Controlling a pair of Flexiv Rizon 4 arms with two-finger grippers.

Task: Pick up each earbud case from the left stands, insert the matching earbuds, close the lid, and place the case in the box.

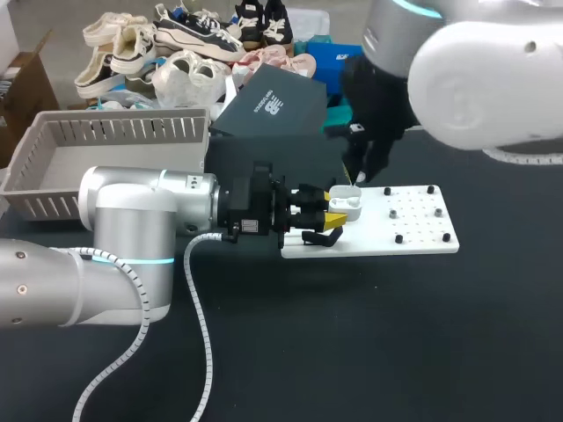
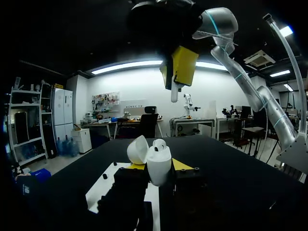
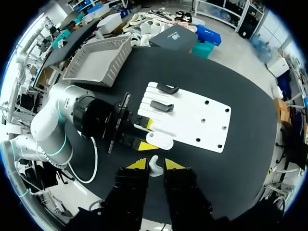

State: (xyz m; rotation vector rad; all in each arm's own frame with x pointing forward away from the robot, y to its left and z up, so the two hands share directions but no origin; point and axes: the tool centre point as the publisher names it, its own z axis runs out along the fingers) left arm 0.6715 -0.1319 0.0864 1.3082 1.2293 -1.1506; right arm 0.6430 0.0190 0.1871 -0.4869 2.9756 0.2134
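A white earbud case (image 1: 349,201) with its lid open is held upright in the air above the left part of the white stand board (image 1: 413,230). My left gripper (image 1: 332,209) is shut on it from both sides. In the left wrist view the case (image 2: 159,166) sits between the yellow tips, its lid (image 2: 137,149) tipped back and one earbud (image 2: 159,143) showing in it. My right gripper (image 3: 155,164) hangs above the case (image 3: 162,141), shut on a white earbud (image 3: 154,168). The same gripper (image 2: 178,67) and earbud (image 2: 174,92) appear overhead in the left wrist view.
Two black stands (image 3: 167,88) (image 3: 161,106) sit on the board's (image 3: 202,120) left part, with small black pegs (image 1: 430,189) on its right. A grey slatted basket (image 1: 53,130) stands at the back left. A dark box (image 1: 273,105) lies behind the board.
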